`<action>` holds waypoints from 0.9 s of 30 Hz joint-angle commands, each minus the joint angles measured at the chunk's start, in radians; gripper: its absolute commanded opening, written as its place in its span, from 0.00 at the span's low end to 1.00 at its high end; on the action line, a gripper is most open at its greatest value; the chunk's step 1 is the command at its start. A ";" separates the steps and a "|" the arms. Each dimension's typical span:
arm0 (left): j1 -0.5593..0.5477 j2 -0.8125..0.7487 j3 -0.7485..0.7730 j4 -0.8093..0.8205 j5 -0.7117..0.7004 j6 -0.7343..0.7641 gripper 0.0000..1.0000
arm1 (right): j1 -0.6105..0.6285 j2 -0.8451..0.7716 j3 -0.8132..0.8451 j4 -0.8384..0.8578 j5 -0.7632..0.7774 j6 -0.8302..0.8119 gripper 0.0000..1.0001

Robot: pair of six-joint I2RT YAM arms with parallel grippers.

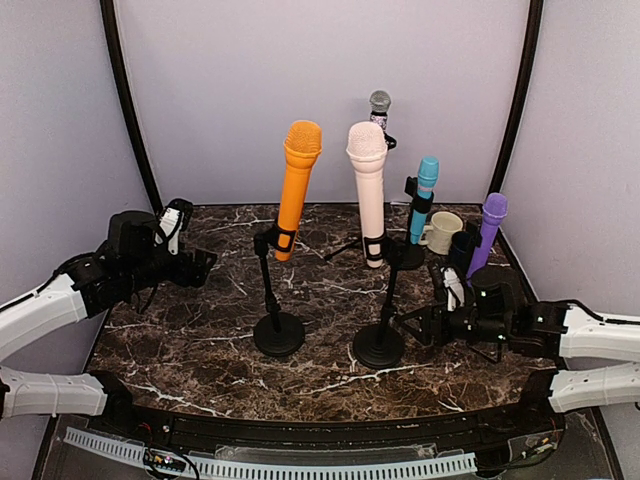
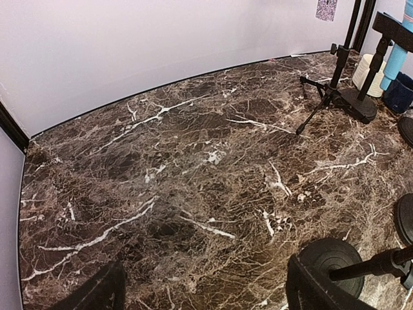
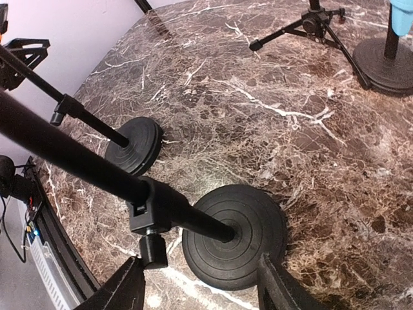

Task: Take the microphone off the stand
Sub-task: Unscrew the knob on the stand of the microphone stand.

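Low in the right wrist view, your right gripper [image 3: 200, 284] hangs released beside the black round-based stand [image 3: 248, 226]; bump it and you could topple the pale pink microphone [image 1: 367, 190] clipped upright at top-view centre. Your left gripper [image 2: 200, 294], far left, is released too. Count five microphones [image 1: 296, 185], probably five stands [image 1: 278, 335], two cups [image 1: 443, 230].

Left arm [image 1: 55, 300]: in from the left edge, elbow bent, wrist up high. Left pincer [image 1: 203, 266] points right, tilted down, jaws spread wide. Right arm [image 1: 595, 335]: in low from the right edge, forearm near level. Right pincer [image 1: 408, 326] points left, jaws spread wide too.
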 commanded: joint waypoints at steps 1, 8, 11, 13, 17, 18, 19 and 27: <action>0.007 -0.033 -0.014 0.020 -0.005 0.007 0.88 | -0.026 0.032 0.026 0.031 -0.100 -0.021 0.55; 0.007 -0.026 -0.010 0.021 -0.002 0.007 0.88 | -0.027 0.063 0.077 0.000 -0.110 -0.056 0.46; 0.007 -0.024 -0.009 0.023 0.001 0.007 0.88 | -0.026 0.065 0.078 0.000 -0.100 -0.055 0.42; 0.008 -0.025 -0.009 0.024 0.003 0.007 0.88 | -0.025 0.071 0.079 0.000 -0.099 -0.057 0.40; 0.007 -0.022 -0.009 0.024 0.007 0.005 0.88 | -0.024 0.091 0.088 0.005 -0.093 -0.068 0.31; 0.007 -0.021 -0.009 0.025 0.008 0.006 0.88 | -0.023 0.096 0.091 0.006 -0.091 -0.071 0.28; 0.007 -0.021 -0.009 0.025 0.009 0.005 0.88 | -0.022 0.098 0.093 0.005 -0.090 -0.075 0.26; 0.007 -0.016 -0.010 0.025 0.010 0.005 0.88 | -0.009 0.105 0.091 0.011 -0.074 -0.087 0.12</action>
